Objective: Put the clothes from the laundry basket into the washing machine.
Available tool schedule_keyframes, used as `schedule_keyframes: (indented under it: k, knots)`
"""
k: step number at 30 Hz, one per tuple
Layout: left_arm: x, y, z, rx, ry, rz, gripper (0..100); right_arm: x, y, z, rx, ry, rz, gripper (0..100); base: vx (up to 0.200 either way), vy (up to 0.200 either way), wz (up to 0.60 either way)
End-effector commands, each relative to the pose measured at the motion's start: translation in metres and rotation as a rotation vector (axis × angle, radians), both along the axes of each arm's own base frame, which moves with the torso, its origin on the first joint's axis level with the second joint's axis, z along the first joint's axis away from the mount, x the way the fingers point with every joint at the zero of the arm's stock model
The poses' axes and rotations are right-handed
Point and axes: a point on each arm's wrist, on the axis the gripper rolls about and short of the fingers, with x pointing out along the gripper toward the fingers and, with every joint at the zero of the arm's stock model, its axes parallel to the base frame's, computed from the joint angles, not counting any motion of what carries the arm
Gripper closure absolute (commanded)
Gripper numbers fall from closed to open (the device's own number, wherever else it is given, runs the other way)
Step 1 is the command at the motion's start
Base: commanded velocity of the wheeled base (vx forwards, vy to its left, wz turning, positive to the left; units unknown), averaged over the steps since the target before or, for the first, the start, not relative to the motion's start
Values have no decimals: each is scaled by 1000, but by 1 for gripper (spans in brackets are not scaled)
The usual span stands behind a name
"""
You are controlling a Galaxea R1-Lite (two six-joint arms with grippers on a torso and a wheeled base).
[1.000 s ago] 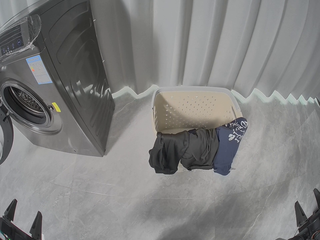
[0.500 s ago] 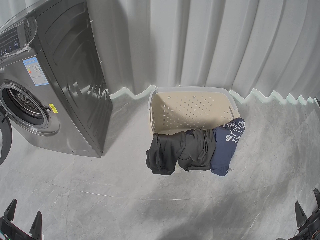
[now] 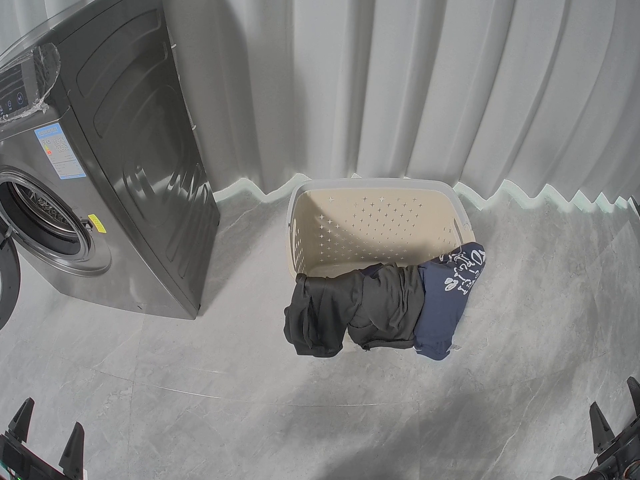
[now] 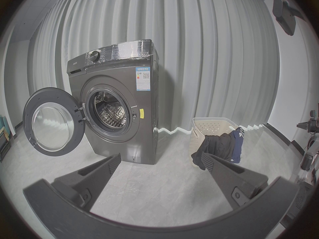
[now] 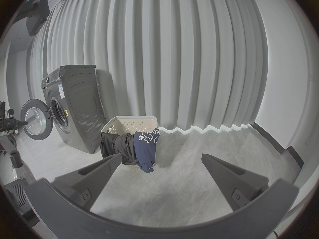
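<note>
While our two arms are held well above the floor (image 3: 267, 401), we see the laundry basket (image 3: 373, 185) standing on it, right in front of the long white curtain (image 3: 400, 68). The basket is cream inside, with little star holes in its walls. Two pieces of clothing hang over the basket's near edge, half in and half out. One is the black clothes (image 3: 353, 308), bunched up and drooping down the front wall. The other is a blue shirt (image 3: 443, 301) with white print, just beside the black clothes on our right and touching them. The washing machine (image 3: 133, 135) is grey and stands to our left of the basket, with a gap of floor between them. Its round door (image 4: 50, 121) is swung wide open, and we can look into the shiny drum (image 4: 113, 112). Our left tool (image 3: 48, 428) is at the near left, with its two fingers spread wide apart. Our right tool (image 3: 613, 401) is at the near right, and its fingers are spread wide apart too. Both tools are well apart from the basket and the clothes.
</note>
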Motion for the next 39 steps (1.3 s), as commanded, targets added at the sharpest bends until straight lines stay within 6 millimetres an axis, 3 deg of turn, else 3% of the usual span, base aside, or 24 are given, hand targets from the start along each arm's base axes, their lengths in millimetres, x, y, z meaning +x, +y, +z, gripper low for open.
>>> schedule_keyframes:
  k: [1,5,7,10,15,16,25,39]
  knots:
    - [0,0,-5,-1,0,1,0,0,0,-5,2,0,-1,0,200,0,0]
    - [0,0,-5,-1,-2,1,0,-3,0,10,0,-80,-16,0,150,0,0]
    - [0,0,-5,1,0,1,0,-14,0,50,9,-192,-17,0,0,0,0]
    - [0,0,-5,2,-2,1,0,5,-1,61,17,-52,9,0,0,0,0]
    - [0,0,-5,1,-2,1,0,43,2,61,60,213,87,0,0,0,0]
    - [0,0,-5,1,-2,1,0,59,4,61,60,290,92,0,0,0,0]
    - [0,0,-5,2,-2,1,0,128,11,54,160,476,64,0,0,0,0]
    - [0,0,-5,2,-2,1,0,173,20,26,200,630,60,0,0,0,0]
